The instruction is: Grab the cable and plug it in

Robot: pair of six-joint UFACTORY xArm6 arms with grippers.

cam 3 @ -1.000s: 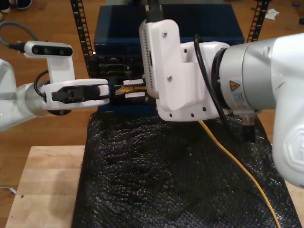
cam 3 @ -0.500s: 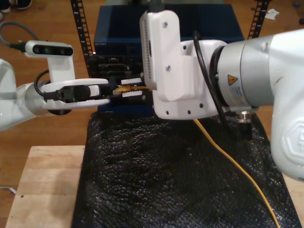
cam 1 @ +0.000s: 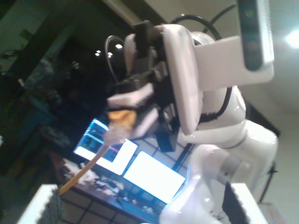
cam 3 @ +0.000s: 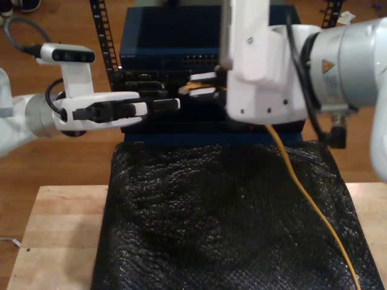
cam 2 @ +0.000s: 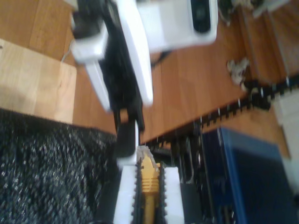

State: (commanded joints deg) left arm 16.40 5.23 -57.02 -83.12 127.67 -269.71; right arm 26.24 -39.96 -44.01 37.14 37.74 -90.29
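**Two grippers, one cable: plug carried toward the rack**

One cable (cam 3: 302, 181), yellow, its plug end pinched in our second gripper (cam 3: 202, 90), its length trailing over the black mat (cam 3: 211, 217). Half a second ago the plug sat at our first gripper (cam 3: 172, 106). It is now higher and clear of it, close before the blue rack unit (cam 3: 169, 36). We judge insertion comes next. Our first gripper stands wide, holding nothing.

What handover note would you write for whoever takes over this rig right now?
My second gripper: shut on the cable just behind its plug.
My first gripper: open, holding nothing, beside the plug.
The cable trails back over the black mat.
Done: cable grabbed and lifted in front of the blue rack unit.
Left: push the plug into a port.
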